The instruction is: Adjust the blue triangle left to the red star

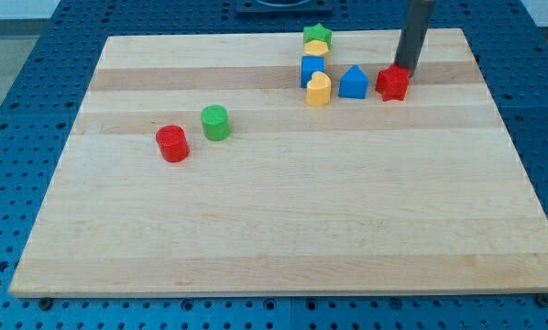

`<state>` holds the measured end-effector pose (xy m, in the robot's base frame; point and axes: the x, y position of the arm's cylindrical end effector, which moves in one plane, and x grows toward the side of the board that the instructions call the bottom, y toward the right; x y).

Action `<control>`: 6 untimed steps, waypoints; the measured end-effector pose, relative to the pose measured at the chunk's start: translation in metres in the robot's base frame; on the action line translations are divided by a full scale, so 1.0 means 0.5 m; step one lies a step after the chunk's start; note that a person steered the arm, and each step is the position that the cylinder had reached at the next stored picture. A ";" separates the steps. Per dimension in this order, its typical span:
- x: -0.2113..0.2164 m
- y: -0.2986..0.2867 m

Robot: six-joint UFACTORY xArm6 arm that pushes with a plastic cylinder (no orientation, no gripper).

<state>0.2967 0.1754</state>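
Observation:
The blue triangle (353,82) sits near the view's top right, just left of the red star (393,83), with a small gap between them. My tip (406,68) is right behind the red star, at its upper right edge, touching or nearly touching it. The dark rod rises from there out of the view's top.
A yellow heart-like block (319,90) stands just left of the blue triangle. Behind it are a blue cube (312,69), a yellow block (316,48) and a green star (317,36) in a column. A green cylinder (215,122) and a red cylinder (173,144) sit at the left.

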 end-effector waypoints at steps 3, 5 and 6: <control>-0.003 -0.076; -0.031 -0.090; -0.031 -0.113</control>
<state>0.2813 0.1187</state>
